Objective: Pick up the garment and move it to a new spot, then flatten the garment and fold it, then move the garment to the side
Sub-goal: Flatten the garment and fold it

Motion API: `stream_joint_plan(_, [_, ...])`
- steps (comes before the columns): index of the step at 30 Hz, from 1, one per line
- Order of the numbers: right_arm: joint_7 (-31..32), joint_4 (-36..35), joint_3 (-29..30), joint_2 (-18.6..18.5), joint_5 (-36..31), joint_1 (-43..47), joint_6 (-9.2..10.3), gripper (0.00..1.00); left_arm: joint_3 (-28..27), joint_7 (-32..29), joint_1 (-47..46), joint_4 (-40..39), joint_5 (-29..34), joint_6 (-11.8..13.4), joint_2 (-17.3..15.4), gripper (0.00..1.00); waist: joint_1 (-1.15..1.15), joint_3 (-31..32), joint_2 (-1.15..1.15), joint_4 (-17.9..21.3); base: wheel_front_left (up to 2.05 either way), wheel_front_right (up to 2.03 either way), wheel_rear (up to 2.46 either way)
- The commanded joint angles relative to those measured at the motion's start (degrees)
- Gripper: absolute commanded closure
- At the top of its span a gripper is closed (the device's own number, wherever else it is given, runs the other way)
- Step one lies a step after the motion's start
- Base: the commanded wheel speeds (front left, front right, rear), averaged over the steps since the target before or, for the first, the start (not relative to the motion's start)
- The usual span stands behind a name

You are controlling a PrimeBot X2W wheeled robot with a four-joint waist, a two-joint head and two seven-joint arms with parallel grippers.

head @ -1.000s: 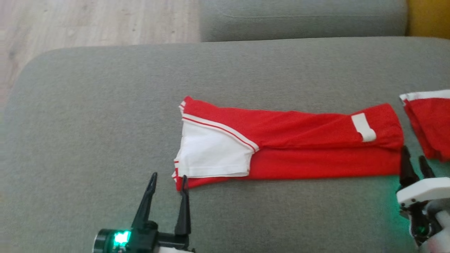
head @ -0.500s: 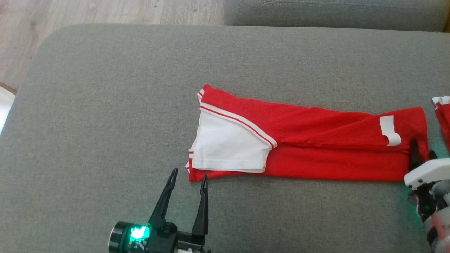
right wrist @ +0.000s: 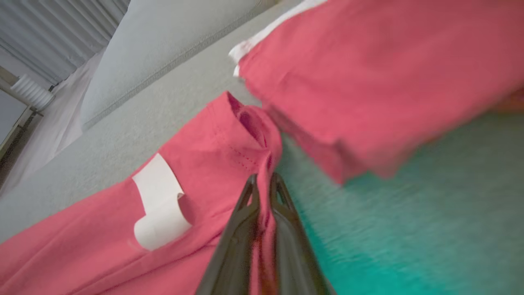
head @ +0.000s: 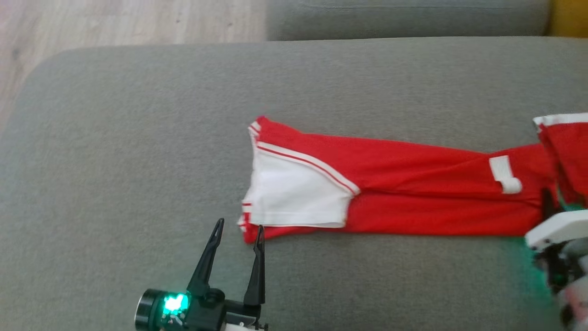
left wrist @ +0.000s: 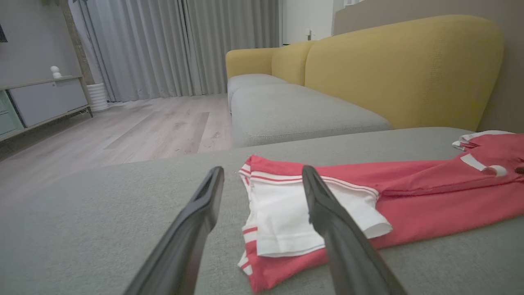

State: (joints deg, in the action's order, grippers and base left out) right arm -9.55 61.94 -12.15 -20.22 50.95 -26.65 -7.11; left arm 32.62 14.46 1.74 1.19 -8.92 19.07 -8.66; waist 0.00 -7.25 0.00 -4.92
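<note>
The garment [head: 413, 193] is red with a white sleeve and white stripes. It lies folded into a long band on the grey sofa cushion [head: 138, 138]. My left gripper [head: 240, 225] is open at the garment's near left corner, its right finger at the hem. In the left wrist view the left gripper [left wrist: 262, 172] points at the white sleeve of the garment [left wrist: 409, 192]. My right gripper [head: 546, 195] is at the garment's right end. The right wrist view has the right gripper [right wrist: 265, 177] shut on a pinch of the garment [right wrist: 82, 237] near its white label [right wrist: 159, 209].
A second red garment [head: 567, 151] lies just right of the held end, almost touching it. Behind the cushion are another grey seat [left wrist: 294, 110] and a yellow backrest [left wrist: 409, 65]. Wood floor [head: 115, 23] lies beyond the cushion's rounded far-left edge.
My right gripper has closed on the garment's right end, which is now bunched narrower. The head camera has shifted; the left gripper stays open by the near left corner.
</note>
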Motion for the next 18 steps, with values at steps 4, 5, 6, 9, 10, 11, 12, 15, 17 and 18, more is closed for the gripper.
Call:
stream_joint_plan(4, [1.08,-5.38,0.52,-5.81,2.09,-0.46,-0.37,1.0,-2.44,0.53,-0.32,-1.3,0.83,-0.82,0.52,0.0,0.0,0.86,0.0,2.07,0.0,0.0,0.0])
stream_joint_plan(5, [1.81,-7.09,1.08,-6.29,3.16,-0.57,-0.37,1.0,-2.55,0.53,-0.28,-1.25,0.94,-0.93,0.58,0.0,0.0,1.0,0.0,2.32,0.0,0.0,0.0])
stream_joint_plan(6, [2.67,-9.02,1.71,-6.63,4.45,-0.62,-0.37,1.0,-2.67,0.53,-0.2,-1.2,1.04,-0.99,0.64,0.0,0.0,1.13,0.0,2.51,0.0,0.0,0.0])
stream_joint_plan(9, [5.72,-16.2,3.84,-7.32,8.79,-0.2,-0.37,1.0,-2.95,0.53,0.04,-1.01,1.22,-1.28,0.87,0.0,0.0,1.42,0.0,2.87,0.0,0.0,0.0])
stream_joint_plan(10, [7.58,-21.38,4.76,-7.64,10.76,1.0,-0.37,1.0,-2.98,0.53,0.18,-0.84,1.3,-1.61,1.05,0.0,0.0,1.61,0.0,2.73,0.0,0.0,0.0])
stream_joint_plan(11, [8.5,-23.9,5.19,-7.64,11.51,1.64,-0.37,1.0,-3.02,0.53,0.27,-0.77,1.31,-1.75,1.15,0.0,0.0,1.75,0.0,2.61,0.0,0.0,0.0])
stream_joint_plan(12, [9.38,-26.36,5.47,-7.52,11.92,2.33,-0.37,1.0,-3.1,0.53,0.38,-0.66,1.25,-1.88,1.29,0.0,0.0,1.91,0.0,2.41,0.0,0.0,0.0])
stream_joint_plan(15, [11.66,-33.3,5.81,-5.45,12.44,4.38,-0.37,1.0,-3.33,0.53,0.59,-0.41,1.19,-2.37,1.65,0.0,0.0,2.36,0.0,1.72,0.0,0.0,0.0])
stream_joint_plan(17, [13.42,-37.47,5.34,-2.55,12.32,5.39,-0.37,1.0,-3.34,0.53,0.62,-0.17,1.23,-2.82,1.84,0.0,0.0,2.59,0.0,1.09,0.0,0.0,0.0])
stream_joint_plan(18, [14.21,-39.35,5.01,-0.9,12.04,5.8,-0.37,1.0,-3.29,0.53,0.58,-0.05,1.29,-3.07,1.94,0.0,0.0,2.67,0.0,0.67,0.0,0.0,0.0])
